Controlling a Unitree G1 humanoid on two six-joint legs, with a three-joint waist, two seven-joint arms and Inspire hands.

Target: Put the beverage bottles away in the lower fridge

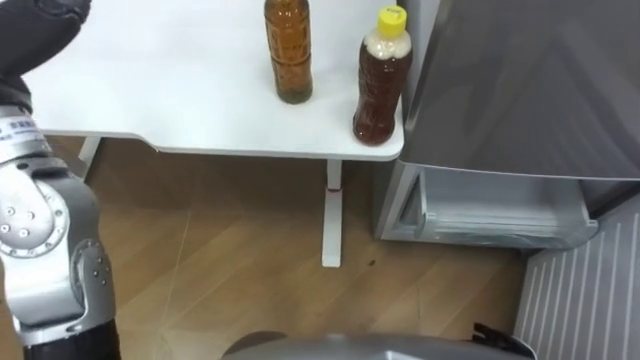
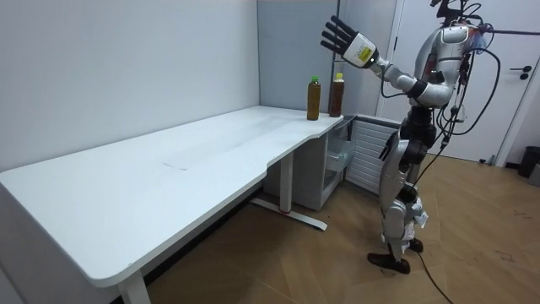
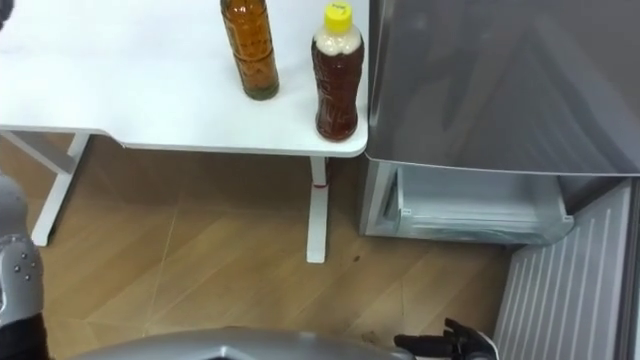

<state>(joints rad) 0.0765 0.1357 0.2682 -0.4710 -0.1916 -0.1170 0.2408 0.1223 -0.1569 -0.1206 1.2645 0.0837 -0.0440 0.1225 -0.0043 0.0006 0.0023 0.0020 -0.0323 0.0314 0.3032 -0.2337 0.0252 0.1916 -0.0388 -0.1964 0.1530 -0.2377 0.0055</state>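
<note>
Bottles (image 1: 288, 50) (image 1: 381, 80) stand on table (image 1: 150, 80) beside fridge (image 1: 520, 90); left robot hand (image 2: 343, 39) raised, spread wide.

Amber bottle (image 1: 288, 55): cap cut off by top edge.

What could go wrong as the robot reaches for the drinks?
1. The yellow-capped bottle stands at the corner of the white table; a clumsy touch from the raised open left hand could send it to the floor.
2. The green-capped bottle stands close beside it, so reaching one may knock the other.
</note>
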